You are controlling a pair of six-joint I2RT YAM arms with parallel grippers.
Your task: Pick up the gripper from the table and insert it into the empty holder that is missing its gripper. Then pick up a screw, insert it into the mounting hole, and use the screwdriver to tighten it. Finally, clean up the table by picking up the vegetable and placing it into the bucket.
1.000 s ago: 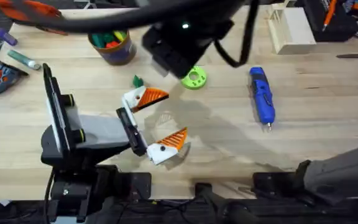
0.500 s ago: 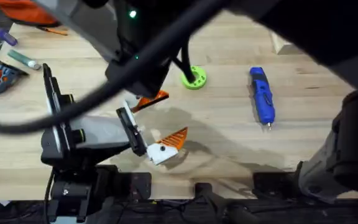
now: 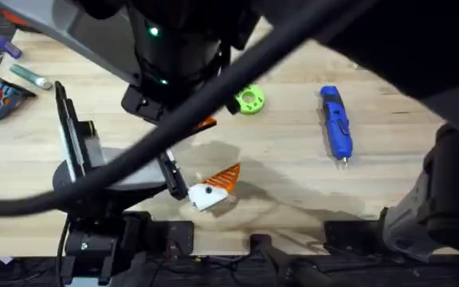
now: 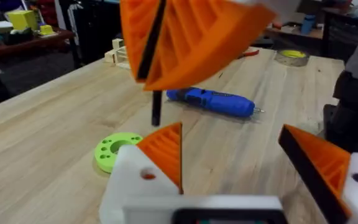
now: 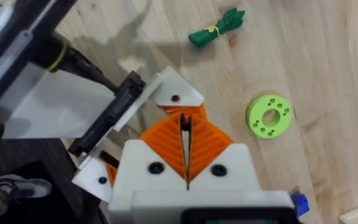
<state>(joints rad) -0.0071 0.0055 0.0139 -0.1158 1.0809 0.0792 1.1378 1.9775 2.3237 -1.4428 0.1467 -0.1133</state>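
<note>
Insertion under way, we judge: right gripper (image 5: 185, 155), pressed together on a thin black piece, hovers over left gripper (image 4: 241, 165), which stands spread. Screwdriver (image 3: 335, 121) and vegetable (image 5: 216, 28) lie untouched on the table (image 3: 405, 171), beyond.

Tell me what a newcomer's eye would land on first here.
First, the right gripper, its orange fingers pressed together above the left gripper at the table's near middle. Next, the blue screwdriver lying to the right, the lime green disc between them, and the small green vegetable beyond.
</note>
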